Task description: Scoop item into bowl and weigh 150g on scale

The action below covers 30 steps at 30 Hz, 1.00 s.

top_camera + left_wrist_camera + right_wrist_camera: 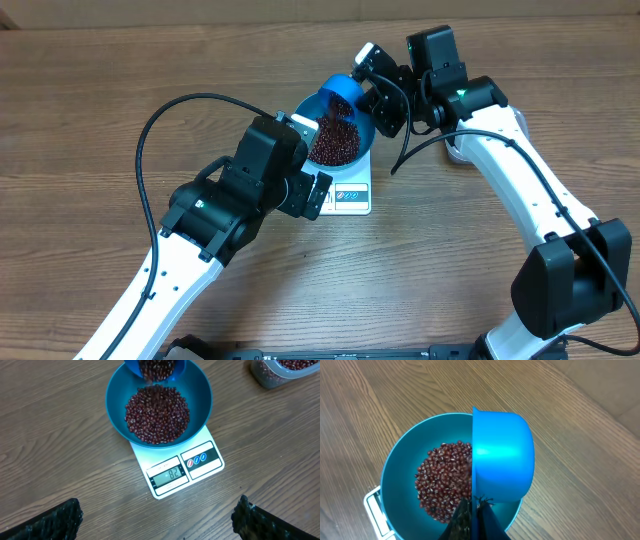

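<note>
The bright blue bowl (197,390) (364,127) (400,465) stands on the white scale (200,460) (350,197), whose display reads 82. A heap of dark red-brown beans (157,412) (440,480) (335,143) lies in it. My right gripper (475,502) (372,92) is shut on the handle of a small blue scoop (502,455) (155,367) (340,95). The scoop is tipped over the bowl's far side, and beans are falling from it. My left gripper (157,522) (312,165) hangs open above the left edge of the scale, holding nothing.
A clear plastic tub (287,370) with more beans stands to the right of the bowl, behind the scale. In the overhead view the right arm covers it. Wooden tabletop surrounds the scale on all sides.
</note>
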{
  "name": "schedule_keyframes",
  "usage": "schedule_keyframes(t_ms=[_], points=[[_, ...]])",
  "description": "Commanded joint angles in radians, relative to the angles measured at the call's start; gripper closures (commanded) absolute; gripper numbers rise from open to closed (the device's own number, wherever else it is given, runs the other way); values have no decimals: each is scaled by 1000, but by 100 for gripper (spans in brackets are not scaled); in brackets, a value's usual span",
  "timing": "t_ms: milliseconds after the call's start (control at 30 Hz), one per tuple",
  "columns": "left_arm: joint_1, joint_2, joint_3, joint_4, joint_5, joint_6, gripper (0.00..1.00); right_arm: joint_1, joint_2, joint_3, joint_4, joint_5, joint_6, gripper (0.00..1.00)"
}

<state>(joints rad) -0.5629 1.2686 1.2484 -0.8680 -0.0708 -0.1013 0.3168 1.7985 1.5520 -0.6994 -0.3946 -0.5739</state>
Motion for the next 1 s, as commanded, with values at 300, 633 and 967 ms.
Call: schedule_keyframes(t_ms=[300,633,967], points=[[0,-10,23,5,12,12,1,4,-41,21,10,47,-90,96],[0,-10,23,5,12,18,1,63,-64,21,17,129,-125,96],[0,-10,23,5,9,28,0,138,-87,21,14,315,-143,96]])
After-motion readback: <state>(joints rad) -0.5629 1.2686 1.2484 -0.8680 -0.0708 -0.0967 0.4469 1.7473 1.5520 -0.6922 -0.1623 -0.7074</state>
